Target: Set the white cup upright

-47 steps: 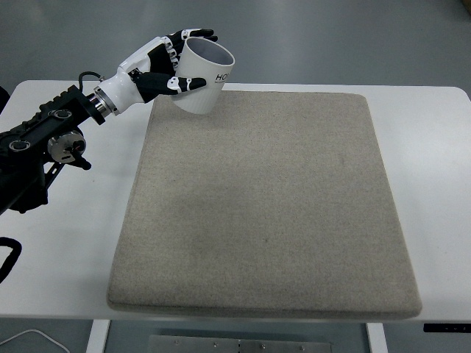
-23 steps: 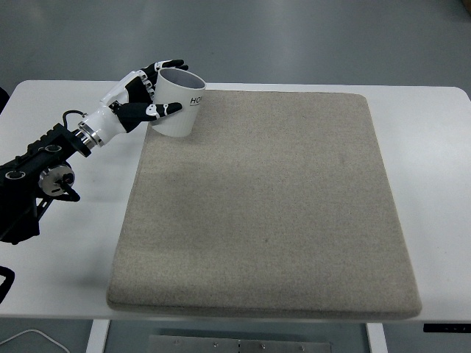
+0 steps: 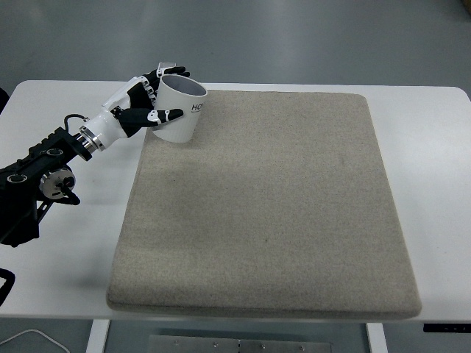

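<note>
A white cup with dark print on its side is held mouth-up above the far left corner of the beige mat, leaning slightly to the right. My left hand wraps around its left side, thumb across the front and fingers behind the rim, shut on it. The black left arm reaches in from the left edge. The cup's base does not rest on the mat. The right arm is out of view.
The mat covers most of the white table. Bare table strips run along the mat's left and right sides. A cable shows below the table's near edge at bottom left.
The left hand has carried the cup down and to the left, from above the mat's far edge to above its far left corner. The cup has become more upright.
</note>
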